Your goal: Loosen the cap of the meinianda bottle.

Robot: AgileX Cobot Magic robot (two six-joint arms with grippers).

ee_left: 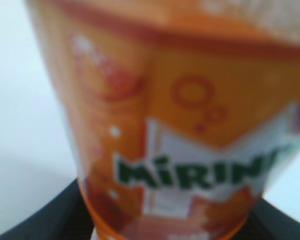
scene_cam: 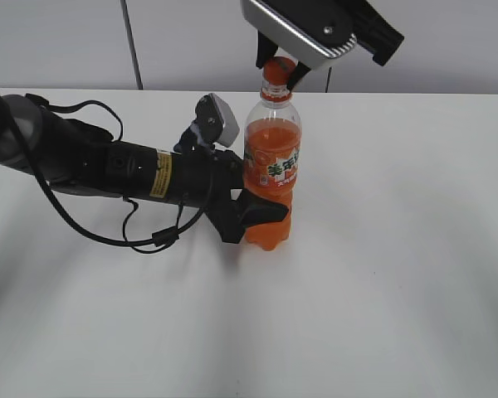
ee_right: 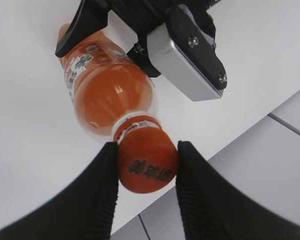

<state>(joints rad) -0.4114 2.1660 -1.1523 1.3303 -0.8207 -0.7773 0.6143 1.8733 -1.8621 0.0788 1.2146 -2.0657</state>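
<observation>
The meinianda bottle point(scene_cam: 271, 166) stands upright on the white table, with orange drink and an orange-green-white label. My left gripper point(scene_cam: 261, 214) is shut on its lower body from the left. In the left wrist view the label point(ee_left: 190, 125) fills the frame, blurred, with the dark fingers point(ee_left: 170, 225) at the bottom corners. The orange cap point(scene_cam: 278, 68) sits on top. My right gripper point(scene_cam: 280, 80) comes down from above and is shut on it. In the right wrist view both black fingers point(ee_right: 146, 147) touch the sides of the cap point(ee_right: 147, 167), above the bottle point(ee_right: 107, 95).
The white table point(scene_cam: 398, 274) spreads around the bottle. The left arm point(scene_cam: 108, 166) with its cables lies low across the table's left side. A grey panelled wall point(scene_cam: 191, 41) stands behind the table's far edge.
</observation>
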